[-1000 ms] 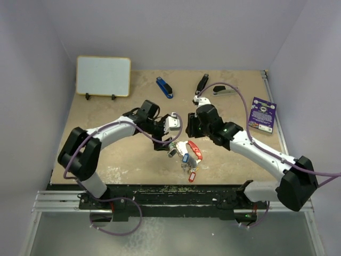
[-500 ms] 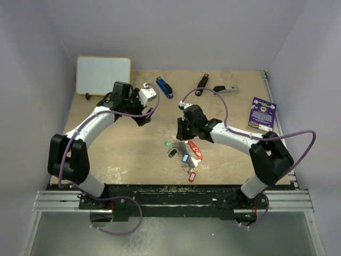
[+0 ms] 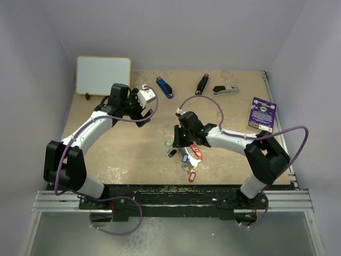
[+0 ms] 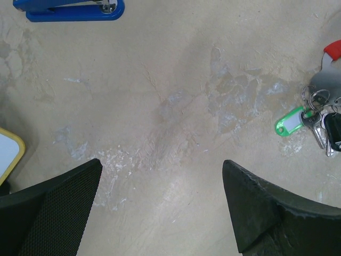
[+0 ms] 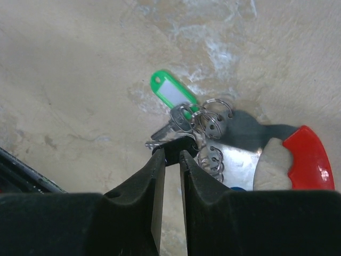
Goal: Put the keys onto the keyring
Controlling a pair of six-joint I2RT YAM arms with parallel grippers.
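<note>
— Top view?
— The keyring (image 3: pixel 194 151) and the keys (image 3: pixel 172 153) lie bunched mid-table (image 3: pixel 117 149), toward its near edge. The purple card (image 3: pixel 262 114) is at the right edge, its print unreadable.
— Left wrist?
— The left gripper (image 4: pixel 162 164) is released.
— Right wrist?
— The right gripper (image 5: pixel 171 154) is nearly clenched at a black key head. I cannot tell if it grasps.

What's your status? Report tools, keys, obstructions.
Left tool open over bare table. Right tool slightly open just above black key by keyring. No obstruction seen.
</note>
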